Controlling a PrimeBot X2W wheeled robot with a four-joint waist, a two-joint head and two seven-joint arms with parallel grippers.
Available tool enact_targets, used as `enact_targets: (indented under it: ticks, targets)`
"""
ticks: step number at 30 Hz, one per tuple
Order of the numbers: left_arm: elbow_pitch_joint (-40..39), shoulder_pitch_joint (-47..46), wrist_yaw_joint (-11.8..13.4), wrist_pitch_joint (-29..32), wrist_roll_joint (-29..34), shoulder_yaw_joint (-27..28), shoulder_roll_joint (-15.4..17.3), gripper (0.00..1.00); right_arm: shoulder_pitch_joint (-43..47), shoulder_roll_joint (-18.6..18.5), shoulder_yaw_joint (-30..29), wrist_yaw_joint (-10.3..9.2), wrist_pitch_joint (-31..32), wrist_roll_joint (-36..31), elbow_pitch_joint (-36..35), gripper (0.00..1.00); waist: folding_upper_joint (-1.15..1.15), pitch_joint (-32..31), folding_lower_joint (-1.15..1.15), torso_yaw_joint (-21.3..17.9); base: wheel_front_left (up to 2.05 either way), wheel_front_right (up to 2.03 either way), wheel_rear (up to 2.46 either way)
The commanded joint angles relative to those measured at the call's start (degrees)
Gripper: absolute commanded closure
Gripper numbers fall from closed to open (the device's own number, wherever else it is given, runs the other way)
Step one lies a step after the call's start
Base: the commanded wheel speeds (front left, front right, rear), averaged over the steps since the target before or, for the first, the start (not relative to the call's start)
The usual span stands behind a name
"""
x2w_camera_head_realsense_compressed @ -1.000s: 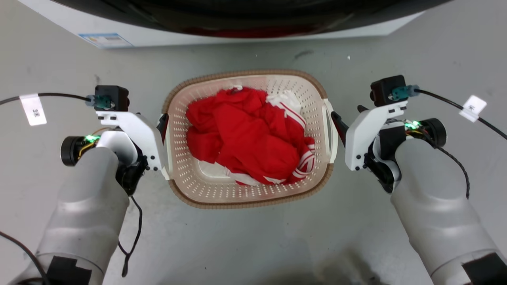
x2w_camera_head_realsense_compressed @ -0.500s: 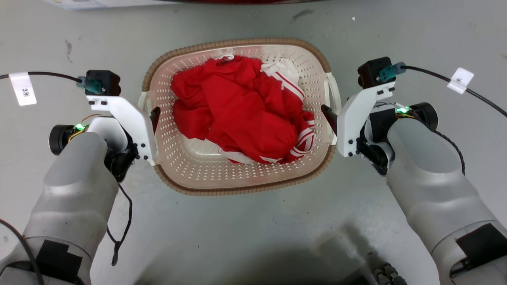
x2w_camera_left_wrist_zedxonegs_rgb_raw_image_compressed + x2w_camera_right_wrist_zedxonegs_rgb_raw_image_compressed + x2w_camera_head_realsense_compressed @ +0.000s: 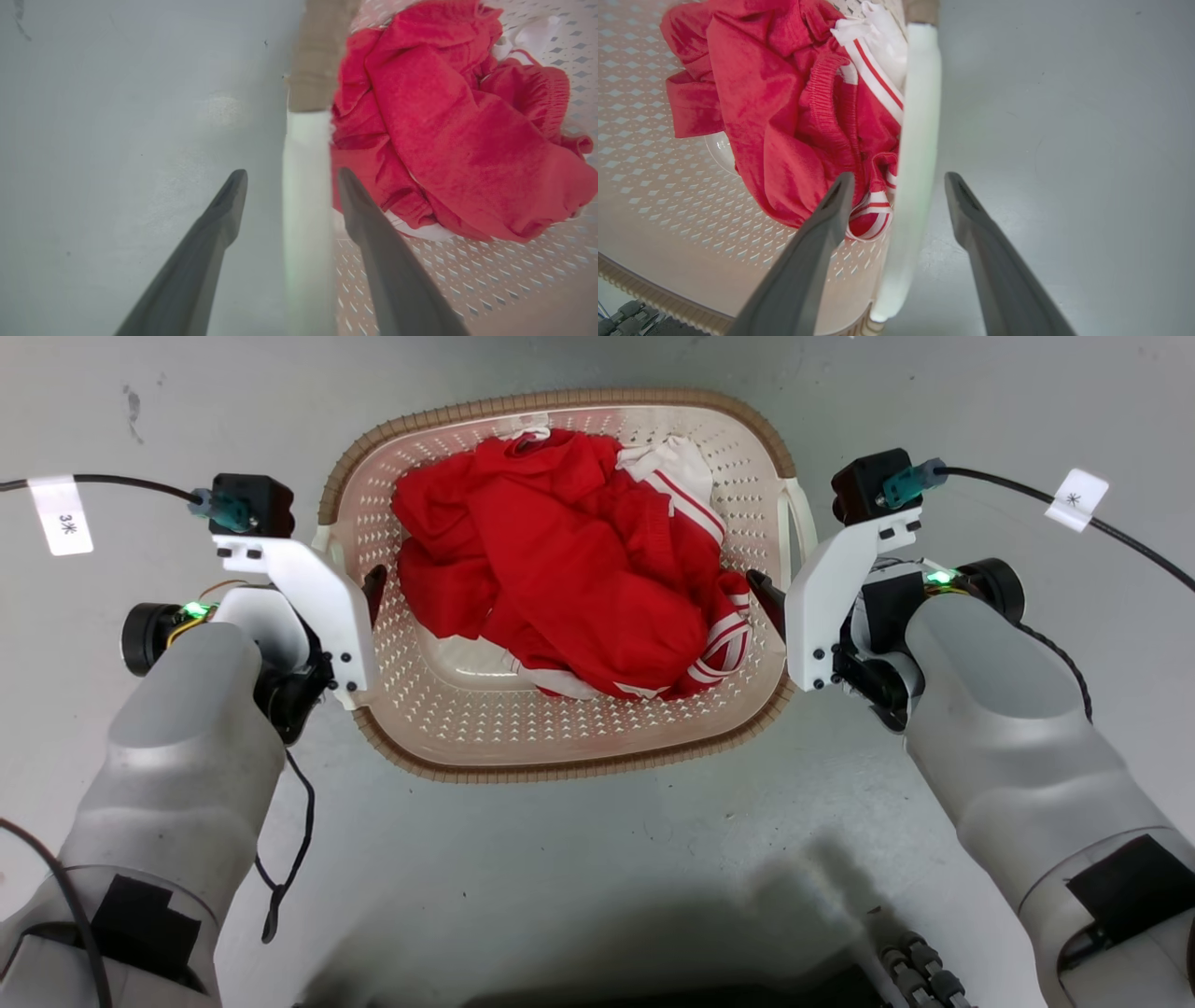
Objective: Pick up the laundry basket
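The laundry basket (image 3: 560, 770) stands on the floor between my arms, cream and perforated with a brown rim, holding red and white clothes (image 3: 560, 560). My left gripper (image 3: 359, 593) is open and straddles the left white handle (image 3: 303, 154): one finger hangs inside the basket, the other outside. In the left wrist view that gripper (image 3: 289, 175) shows gaps on both sides of the handle. My right gripper (image 3: 775, 602) is open astride the right handle (image 3: 920, 93) in the same way. In the right wrist view my right gripper (image 3: 899, 177) has its inner finger close to the clothes.
Grey floor (image 3: 597, 877) lies all around the basket. Cables with white tags (image 3: 61, 523) trail from both wrists. Part of my base (image 3: 915, 971) shows at the bottom edge.
The head camera has dropped closer to the floor, and the white appliance has left the view. Both grippers have come down over the handles and now straddle them. The basket has not moved on the floor.
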Motion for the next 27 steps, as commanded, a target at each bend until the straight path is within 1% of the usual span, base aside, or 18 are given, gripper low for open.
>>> enact_targets:
  ticks: [1,7,8,9,10,21,27]
  targets:
    - [0.2,-0.9,-0.1,-0.3,-0.2,-0.2,-0.2,0.0,-1.4,0.1,0.2,-0.04,-0.3,0.3,0.3,0.0,0.0,0.2,-0.01,0.1,0.0,0.0,0.0]
    - [0.9,-2.0,-0.1,-0.5,-2.0,-2.0,-0.8,0.0,-2.2,0.1,1.9,-0.04,-0.2,2.5,1.8,0.0,0.0,0.8,-0.01,0.5,0.0,0.0,0.0]
    - [1.0,-2.1,-0.1,-0.5,-2.3,-2.2,-0.8,0.1,-2.2,0.1,2.0,-0.04,-0.1,3.1,2.1,0.13,0.0,0.8,-0.01,0.5,0.0,0.0,0.0]
    - [0.9,-2.3,-0.1,-0.8,-2.6,-2.5,-0.9,0.75,-2.2,0.1,2.3,-0.04,0.1,3.6,2.4,0.69,0.0,0.9,-0.01,0.6,0.0,0.0,0.0]
    - [0.9,-2.0,-0.1,0.0,-3.1,-3.0,-1.2,1.0,-2.1,0.1,2.5,-0.04,0.3,4.0,2.5,1.0,0.0,0.9,-0.01,0.6,0.0,0.0,0.0]
    - [1.6,-2.0,-0.1,0.6,-6.6,-5.8,-0.9,1.0,-2.4,0.1,5.5,0.04,1.2,7.2,3.8,1.0,0.0,0.1,-0.01,0.6,0.0,0.0,0.0]
    - [2.4,-1.7,-0.1,3.5,-8.7,-7.4,-1.6,1.0,-2.3,0.1,6.9,0.04,3.7,8.6,4.6,1.0,0.0,-2.6,-0.01,0.8,0.0,0.0,0.0]
